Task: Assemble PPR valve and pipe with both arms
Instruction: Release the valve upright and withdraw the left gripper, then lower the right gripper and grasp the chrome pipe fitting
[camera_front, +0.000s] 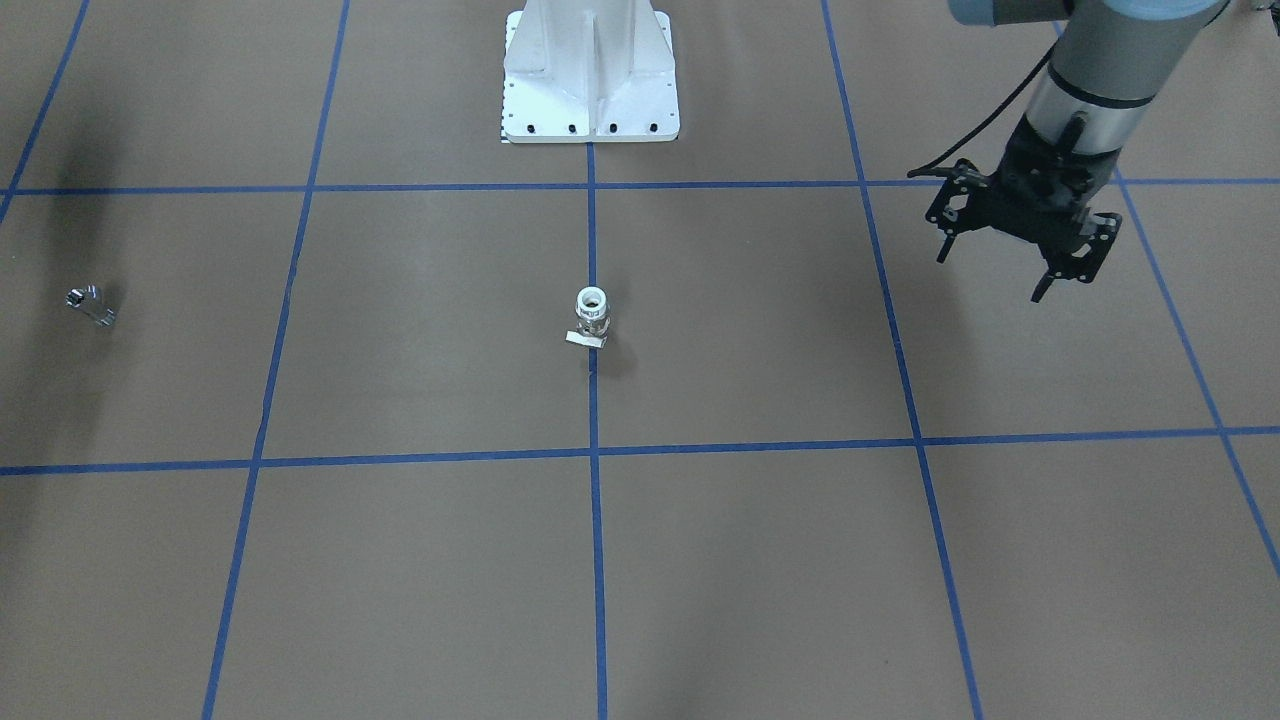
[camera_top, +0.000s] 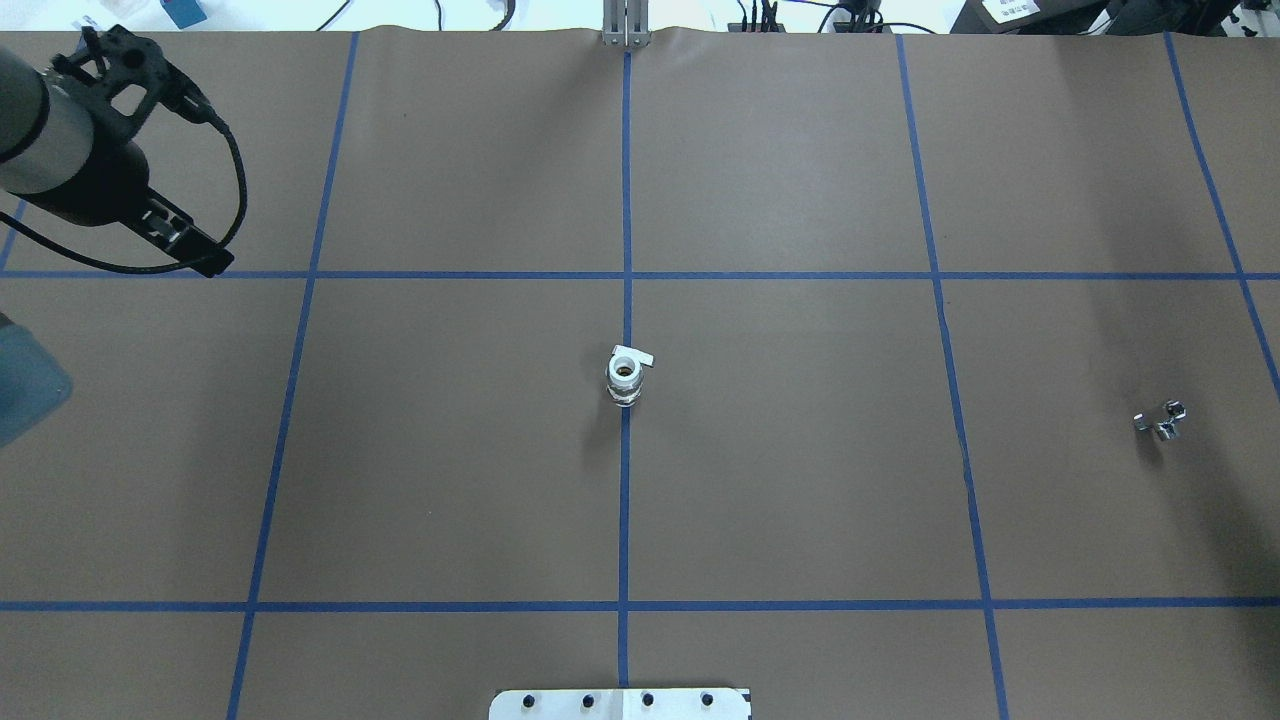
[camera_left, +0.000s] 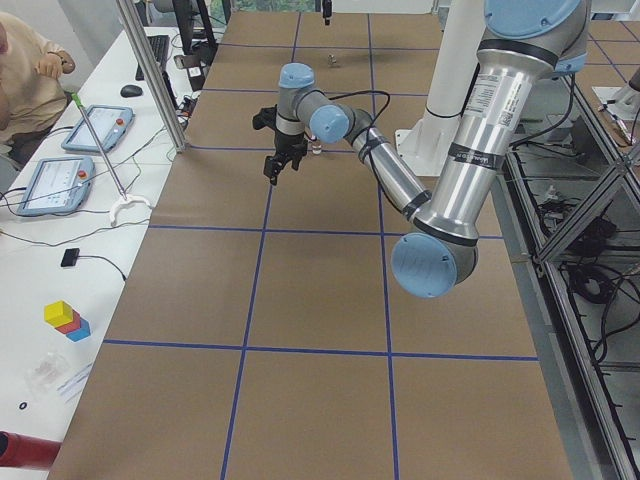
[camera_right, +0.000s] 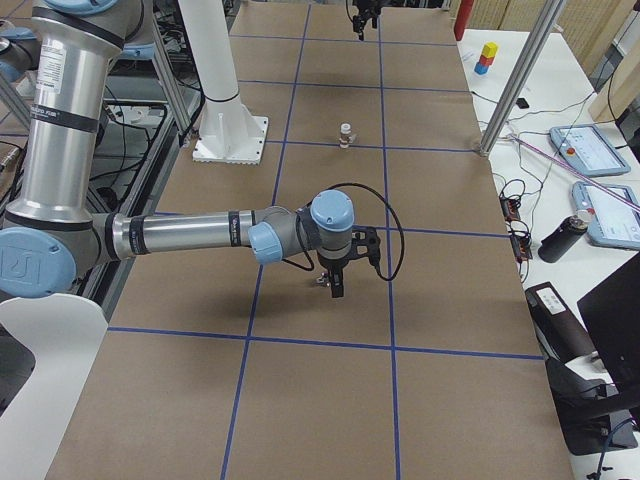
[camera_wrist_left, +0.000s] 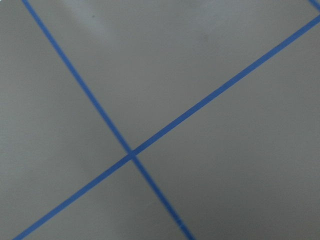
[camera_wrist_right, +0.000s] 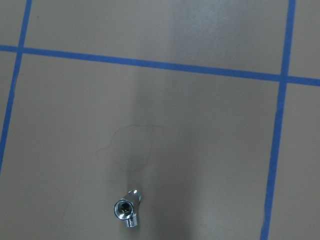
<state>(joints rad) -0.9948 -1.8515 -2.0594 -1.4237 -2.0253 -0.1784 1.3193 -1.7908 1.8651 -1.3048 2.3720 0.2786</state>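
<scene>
Left gripper hovers, jaws apart; right gripper, likewise. PPR valve upright on blue tape line, bore skyward; pipe well apart.

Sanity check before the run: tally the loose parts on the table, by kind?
PPR valve: 1
pipe: 1
Total: 2
</scene>
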